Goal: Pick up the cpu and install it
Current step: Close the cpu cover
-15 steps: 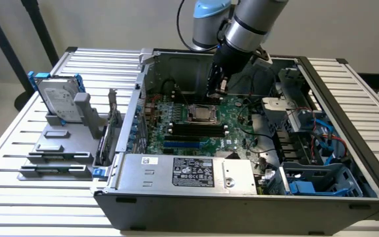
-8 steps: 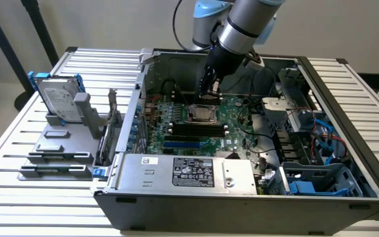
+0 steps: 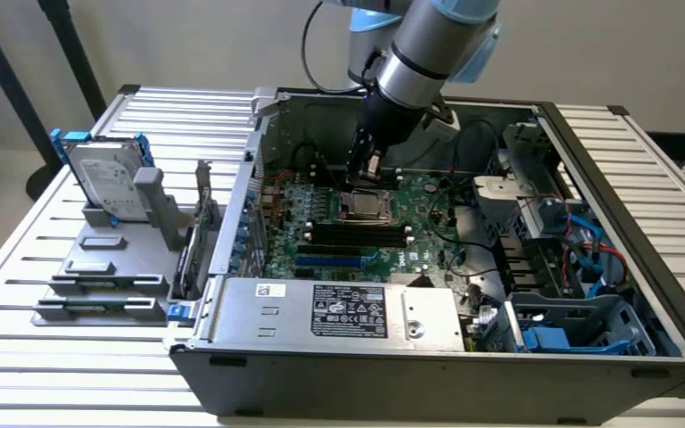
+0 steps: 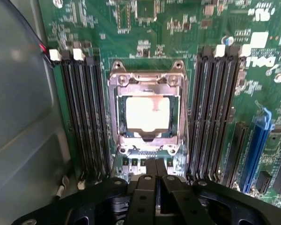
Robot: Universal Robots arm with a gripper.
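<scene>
Inside the computer case (image 3: 438,379), the cpu (image 4: 147,114) lies flat in the board's socket (image 4: 147,78), apparently seated so its contacts line up. The hand (image 4: 156,165) hangs just above it, closed together and holding nothing.

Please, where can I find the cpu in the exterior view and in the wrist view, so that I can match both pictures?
Exterior view: the cpu lies in the metal socket frame at the middle of the green motherboard, just beneath the gripper.
Wrist view: the cpu lies flat inside the socket frame, ahead of the gripper.
Shared landmark: the black memory slots beside the socket frame.
</scene>
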